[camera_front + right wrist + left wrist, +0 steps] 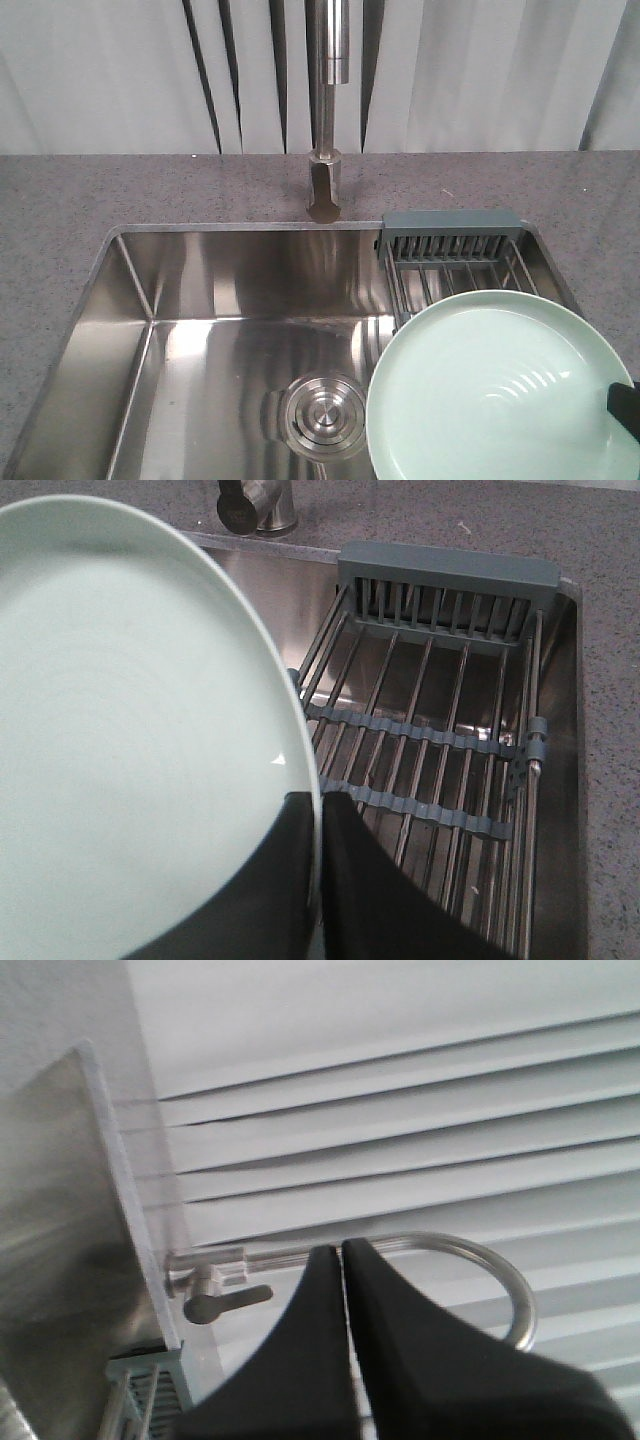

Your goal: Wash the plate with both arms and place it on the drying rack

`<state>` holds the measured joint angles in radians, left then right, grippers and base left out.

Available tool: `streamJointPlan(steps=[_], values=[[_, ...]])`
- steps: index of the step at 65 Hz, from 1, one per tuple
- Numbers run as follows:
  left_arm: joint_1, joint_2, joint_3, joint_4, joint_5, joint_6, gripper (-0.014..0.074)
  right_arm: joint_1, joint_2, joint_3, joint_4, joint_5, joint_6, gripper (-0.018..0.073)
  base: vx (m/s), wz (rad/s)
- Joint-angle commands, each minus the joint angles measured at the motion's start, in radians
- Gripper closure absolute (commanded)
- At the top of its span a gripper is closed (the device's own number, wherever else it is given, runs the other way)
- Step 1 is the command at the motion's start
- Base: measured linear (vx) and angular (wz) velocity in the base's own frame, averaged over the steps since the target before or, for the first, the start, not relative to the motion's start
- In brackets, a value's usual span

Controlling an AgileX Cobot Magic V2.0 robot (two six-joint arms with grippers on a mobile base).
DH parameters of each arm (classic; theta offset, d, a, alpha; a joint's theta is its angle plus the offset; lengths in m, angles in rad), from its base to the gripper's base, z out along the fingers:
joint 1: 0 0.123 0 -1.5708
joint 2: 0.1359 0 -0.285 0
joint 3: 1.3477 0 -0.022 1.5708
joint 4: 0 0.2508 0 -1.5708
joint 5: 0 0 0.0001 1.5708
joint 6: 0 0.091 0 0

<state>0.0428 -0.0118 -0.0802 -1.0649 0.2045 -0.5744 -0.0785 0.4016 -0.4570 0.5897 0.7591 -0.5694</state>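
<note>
The pale mint-green plate [495, 395] hangs tilted over the right side of the sink, in front of the drying rack [455, 260]. My right gripper [320, 805] is shut on the plate's [120, 730] rim, one finger on each face; only a black tip of it [625, 408] shows in the front view. The wire rack [440, 750] with its grey-green caddy lies just beyond and below the plate. My left gripper [342, 1255] is shut with nothing between its fingers, raised and facing the faucet [440, 1250] and the blinds. The left arm does not show in the front view.
The steel sink basin [200, 360] has a round drain [322, 412] at its middle. The faucet [326, 110] stands behind it on the speckled grey counter [100, 195]. White vertical blinds [480, 70] close off the back.
</note>
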Motion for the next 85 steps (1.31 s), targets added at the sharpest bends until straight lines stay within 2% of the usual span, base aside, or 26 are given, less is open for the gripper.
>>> streamJointPlan(steps=[1, 13, 21, 25, 27, 33, 45, 48, 52, 64, 70, 76, 85], values=[[0.001, -0.014, -0.131, -0.025, 0.010, 0.080, 0.0603, -0.007, 0.004, -0.027, 0.035, -0.060, -0.008, 0.0561, 0.00, 0.00], [0.001, 0.061, -0.326, -0.025, 0.020, 0.383, 0.0603, -0.007, 0.004, -0.027, 0.035, -0.061, -0.008, 0.0561, 0.00, 0.00], [0.001, 0.201, -0.437, -0.031, 0.142, 0.518, 0.0603, -0.007, 0.004, -0.027, 0.035, -0.061, -0.008, 0.0561, 0.00, 0.00], [0.001, 0.286, -0.484, -0.063, 0.216, 0.580, 0.0603, -0.007, 0.004, -0.027, 0.035, -0.061, -0.008, 0.0561, 0.00, 0.00], [0.001, 0.334, -0.503, -0.089, 0.245, 0.616, 0.0603, -0.007, 0.004, -0.027, 0.035, -0.061, -0.008, 0.0561, 0.00, 0.00], [0.001, 0.462, -0.564, -0.184, 0.333, 0.797, 0.0603, -0.007, 0.004, -0.027, 0.035, -0.061, -0.008, 0.0561, 0.00, 0.00], [0.001, 0.720, -0.652, -0.476, 0.453, 1.204, 0.0603, -0.007, 0.004, -0.027, 0.035, -0.061, -0.008, 0.0561, 0.00, 0.00], [0.001, 0.799, -0.675, -0.531, 0.501, 1.287, 0.0603, -0.007, 0.004, -0.027, 0.035, -0.061, -0.008, 0.0561, 0.00, 0.00], [0.001, 0.893, -0.710, -0.569, 0.570, 1.378, 0.0603, -0.007, 0.004, -0.027, 0.035, -0.061, -0.008, 0.0561, 0.00, 0.00], [0.000, 1.164, -0.851, -0.567, 0.689, 1.504, 0.0583, -0.007, 0.004, -0.027, 0.035, -0.061, -0.008, 0.0561, 0.00, 0.00], [-0.007, 1.295, -0.928, -0.565, 0.744, 1.556, 0.0536, -0.007, 0.004, -0.027, 0.035, -0.061, -0.008, 0.0561, 0.00, 0.00], [-0.038, 1.414, -1.029, -0.564, 0.772, 1.610, 0.0442, -0.007, 0.004, -0.027, 0.035, -0.061, -0.008, 0.0561, 0.00, 0.00], [-0.115, 1.568, -1.165, -0.564, 0.744, 1.624, 0.0245, -0.007, 0.004, -0.027, 0.035, -0.061, -0.008, 0.0561, 0.00, 0.00]])
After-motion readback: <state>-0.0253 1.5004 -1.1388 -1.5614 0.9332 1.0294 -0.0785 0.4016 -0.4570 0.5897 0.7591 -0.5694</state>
